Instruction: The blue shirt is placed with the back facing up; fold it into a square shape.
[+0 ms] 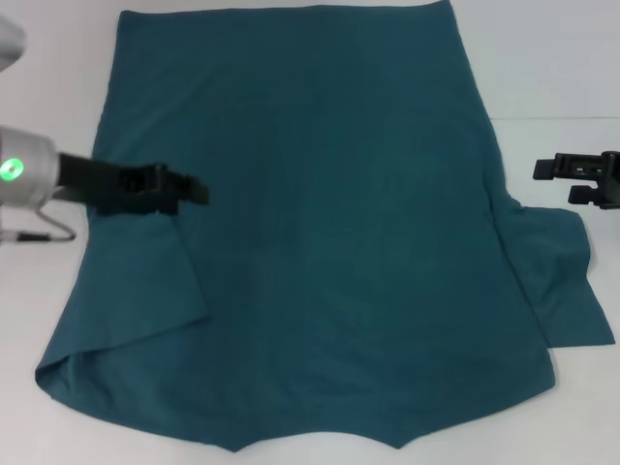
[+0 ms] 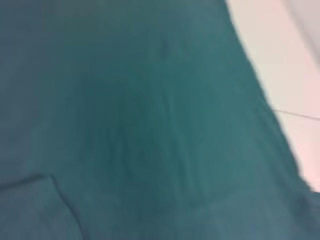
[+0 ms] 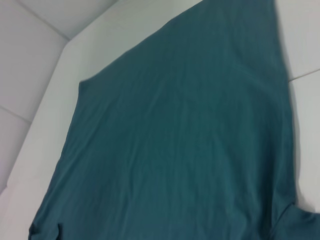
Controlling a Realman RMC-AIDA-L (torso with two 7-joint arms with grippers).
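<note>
Landmark: we take the blue shirt as our reference; it lies spread flat, plain side up, on the white surface, filling most of the head view.
Near edge: closest to us sits the collar end, with a shallow notch in the middle of that edge.
Near left: the sleeve on the shirt's left side is already turned inward and lies over the body panel, its free corner pointing toward the middle.
Near right: the other sleeve is not yet folded, we judge; it lies flat on the surface, sticking out from the shirt's right side.
Left end effector: it hovers over the shirt's left part, just beyond the folded sleeve; we cannot tell whether its fingers are spread or pressed together.
Right end effector: it hangs off the shirt's right edge, just beyond the flat sleeve, fingers spread, holding nothing.
Step in hand: we reckon the right sleeve comes next.
Doing it well: pinch the sleeve near its outer hem, carry it inward low over the body, and lay it to mirror the left fold.
Far edge: the hem runs straight along the far side, untouched.
</note>
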